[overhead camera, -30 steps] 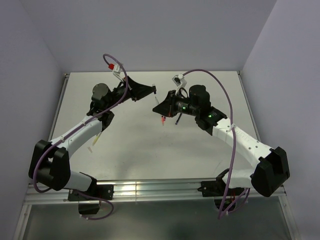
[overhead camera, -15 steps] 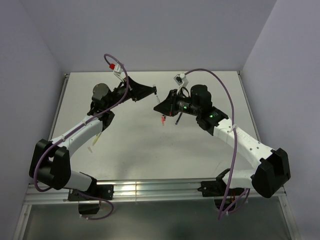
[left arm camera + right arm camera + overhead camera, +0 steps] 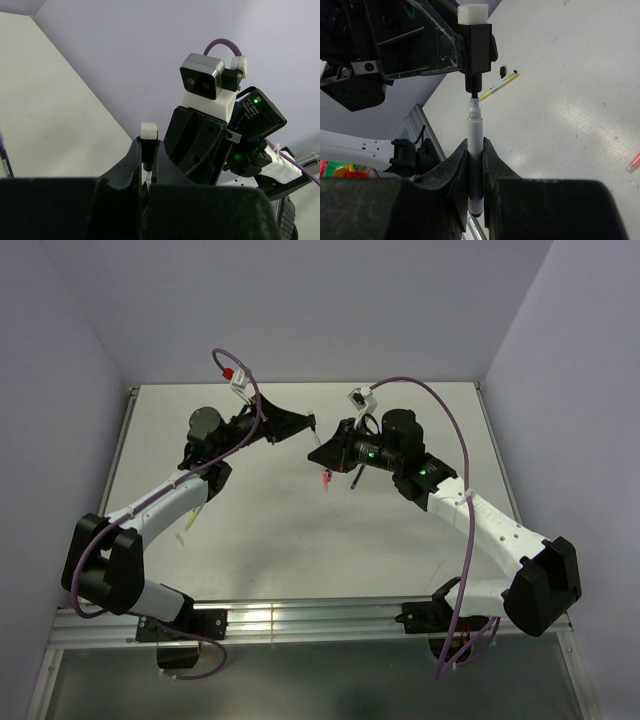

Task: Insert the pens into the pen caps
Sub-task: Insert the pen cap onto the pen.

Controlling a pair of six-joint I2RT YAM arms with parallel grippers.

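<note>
Right gripper [image 3: 475, 150] clamps a white-black pen [image 3: 474, 132], tip just below the black cap [image 3: 476, 47] pinched tight in left gripper [image 3: 148, 152]; yellow pen [image 3: 499, 87] lies beyond.

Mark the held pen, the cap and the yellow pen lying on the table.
held pen [image 3: 475, 137], right wrist view, white barrel.
cap [image 3: 475, 47], right wrist view, black body.
yellow pen [image 3: 499, 86], right wrist view, mid-shaft.

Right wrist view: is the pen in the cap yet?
Not seated: the pen only meets the cap mouth with its tip; its neck shows bare below.
</note>
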